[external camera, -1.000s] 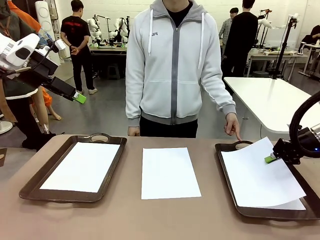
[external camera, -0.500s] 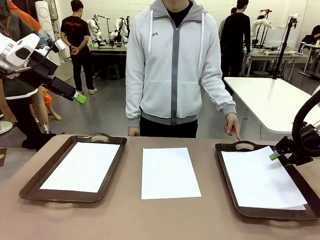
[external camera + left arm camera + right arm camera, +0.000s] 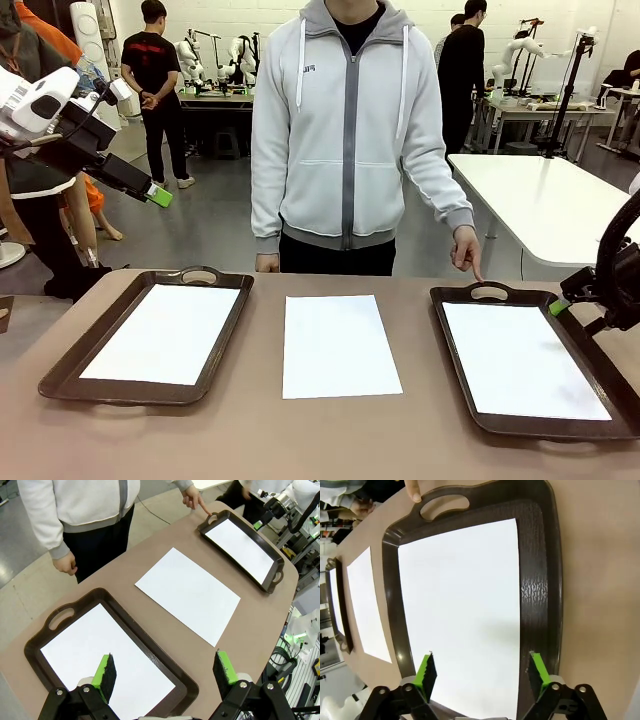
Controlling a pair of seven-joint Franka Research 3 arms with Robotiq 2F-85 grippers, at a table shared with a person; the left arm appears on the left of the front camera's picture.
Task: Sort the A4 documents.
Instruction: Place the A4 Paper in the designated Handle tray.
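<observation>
Hovering at nine o'clock above the floor: left gripper (image 3: 165, 672), jaws spread wide, gripping nothing. Lying flat in the left tray (image 3: 68, 366) at eight o'clock: one A4 sheet (image 3: 164, 332). Resting bare on the table (image 3: 330, 440) at centre: a second sheet (image 3: 337, 344). Filling the right tray (image 3: 455, 350) at four o'clock: a third sheet (image 3: 522, 361). Hanging at three o'clock: right gripper (image 3: 481, 673), spread wide, empty.

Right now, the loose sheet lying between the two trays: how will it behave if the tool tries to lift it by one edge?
The middle sheet lies dead flat on the table, so its edge is probably hard to get under. It looks thin, so it will likely droop once lifted. Pushed, it would probably slide easily on the smooth top.
</observation>
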